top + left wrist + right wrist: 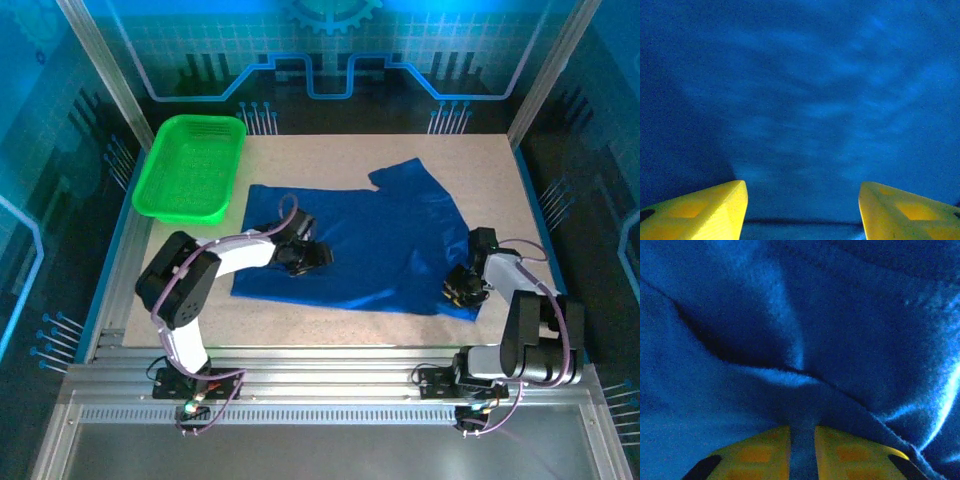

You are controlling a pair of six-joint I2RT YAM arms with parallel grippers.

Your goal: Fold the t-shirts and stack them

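No text, label, brand or number could be read anywhere. The t-shirt (390, 240) showed plain blue cloth, and the green basket (190, 165) at the surface's far-left corner bore no legible mark.

The t-shirt (400, 240) is looking like soft, matt cloth. The green basket (182, 213) is showing glossy plastic, and the desk (480, 160) is appearing matt and speckled.

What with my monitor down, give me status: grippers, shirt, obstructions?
Left gripper open over t-shirt. Right gripper slightly open at its near right corner. Green basket beside shirt's far left corner.
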